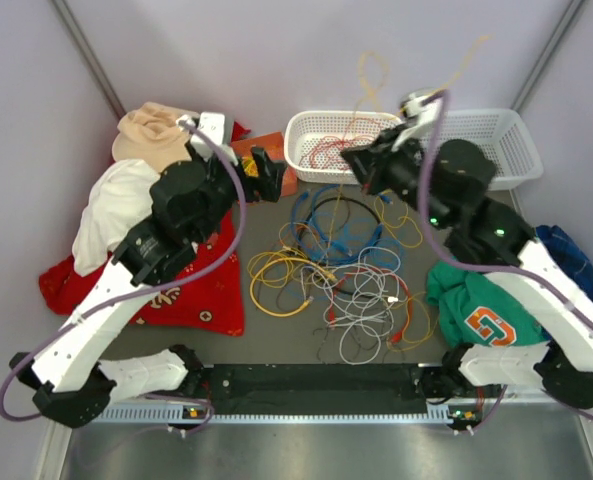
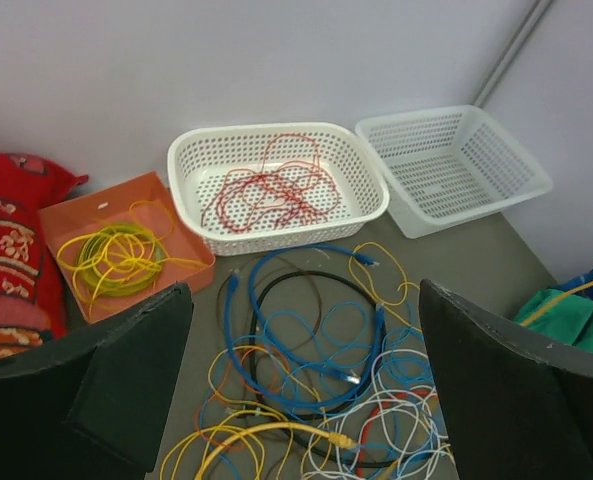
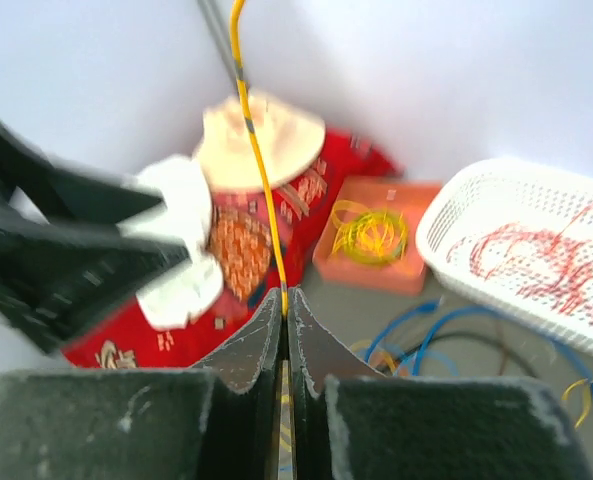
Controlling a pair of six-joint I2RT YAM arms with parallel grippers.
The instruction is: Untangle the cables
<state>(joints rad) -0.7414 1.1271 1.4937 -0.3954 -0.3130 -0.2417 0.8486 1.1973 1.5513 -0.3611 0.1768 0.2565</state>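
Two white baskets [image 2: 294, 234] [image 2: 446, 175], one orange box [image 2: 91, 208].

Heap of cables [image 1: 336, 270], loosely tangled, lying flat, centre of top view. Blue and black loops [image 1: 338, 238] at 12 o'clock of the heap. Yellow loops [image 1: 281, 275] at 9. White and red-orange strands [image 1: 371, 315] at 5. One yellow strand [image 3: 251, 130] raised taut, pinched in right gripper [image 3: 284, 300].

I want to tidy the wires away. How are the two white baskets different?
The left basket holds red cables; the right basket holds nothing. The left basket is solid white; the right basket looks paler and a bit see-through. The left basket sits straight; the right basket sits turned at an angle. Both are plastic with little holes, side by side.
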